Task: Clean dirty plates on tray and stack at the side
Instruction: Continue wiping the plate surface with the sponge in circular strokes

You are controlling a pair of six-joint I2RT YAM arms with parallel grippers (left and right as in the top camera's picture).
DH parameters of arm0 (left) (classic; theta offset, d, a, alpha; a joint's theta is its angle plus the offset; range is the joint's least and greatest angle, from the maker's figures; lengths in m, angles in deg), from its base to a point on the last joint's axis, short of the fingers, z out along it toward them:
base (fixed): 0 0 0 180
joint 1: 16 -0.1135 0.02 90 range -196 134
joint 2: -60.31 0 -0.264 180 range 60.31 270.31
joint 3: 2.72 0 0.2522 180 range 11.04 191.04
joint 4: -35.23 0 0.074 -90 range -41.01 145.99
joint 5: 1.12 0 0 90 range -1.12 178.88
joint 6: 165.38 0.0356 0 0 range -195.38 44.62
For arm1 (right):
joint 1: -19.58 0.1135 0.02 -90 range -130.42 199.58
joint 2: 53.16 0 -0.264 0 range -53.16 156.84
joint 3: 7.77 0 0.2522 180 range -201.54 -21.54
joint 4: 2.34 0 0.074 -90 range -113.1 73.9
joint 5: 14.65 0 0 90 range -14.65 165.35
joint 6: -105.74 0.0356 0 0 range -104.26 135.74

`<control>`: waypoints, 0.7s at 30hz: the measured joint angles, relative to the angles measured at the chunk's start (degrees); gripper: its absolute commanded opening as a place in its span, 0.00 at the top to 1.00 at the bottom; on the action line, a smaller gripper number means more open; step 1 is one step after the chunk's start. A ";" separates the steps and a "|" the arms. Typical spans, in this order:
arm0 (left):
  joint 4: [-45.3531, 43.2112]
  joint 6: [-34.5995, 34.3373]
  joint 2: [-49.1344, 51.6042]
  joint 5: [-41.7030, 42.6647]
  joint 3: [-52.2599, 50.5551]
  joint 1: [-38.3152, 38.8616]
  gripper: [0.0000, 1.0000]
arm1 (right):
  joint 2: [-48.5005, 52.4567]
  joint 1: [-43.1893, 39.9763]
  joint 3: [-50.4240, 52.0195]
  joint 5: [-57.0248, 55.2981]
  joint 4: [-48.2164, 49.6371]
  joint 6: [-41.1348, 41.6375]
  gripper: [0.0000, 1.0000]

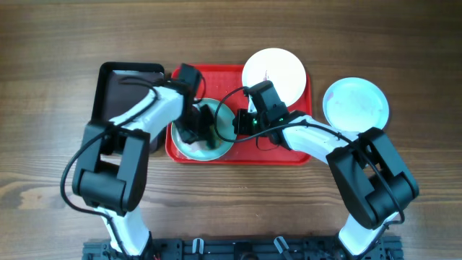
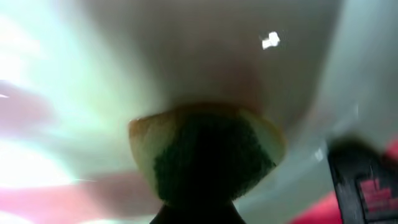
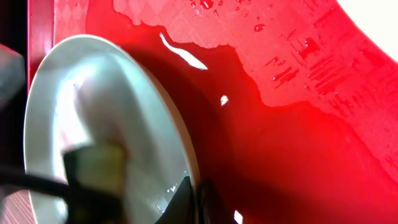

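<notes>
A pale mint-blue plate [image 1: 220, 141] lies at the left end of the red tray [image 1: 216, 79]. My left gripper [image 1: 196, 130] is shut on a green and yellow sponge [image 2: 205, 149] and presses it onto the plate's face [image 2: 186, 56]. My right gripper [image 1: 238, 124] is shut on the right rim of that plate; in the right wrist view its fingers [image 3: 196, 196] pinch the rim of the plate [image 3: 93, 106] above the wet tray floor [image 3: 298, 124]. A white plate [image 1: 273, 72] sits at the tray's far right. A second mint-blue plate [image 1: 355, 103] lies on the table to the right of the tray.
A smaller black tray [image 1: 130, 87] stands directly left of the red tray, under my left arm. Water drops and a wet film cover the red tray floor. The white plate's edge shows in the right wrist view [image 3: 379, 18].
</notes>
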 measured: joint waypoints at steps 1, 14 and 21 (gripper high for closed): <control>-0.28 0.26 0.13 1.05 -0.09 0.72 0.96 | 0.00 -0.09 0.00 0.02 -0.02 0.00 0.96; -14.47 -6.97 0.52 0.87 -0.94 6.05 0.96 | 0.00 -0.35 0.00 -0.48 0.00 -0.20 0.96; -18.05 -11.61 0.33 -10.95 -0.17 5.11 0.96 | 0.00 -0.42 -0.04 -0.81 0.02 -0.17 0.96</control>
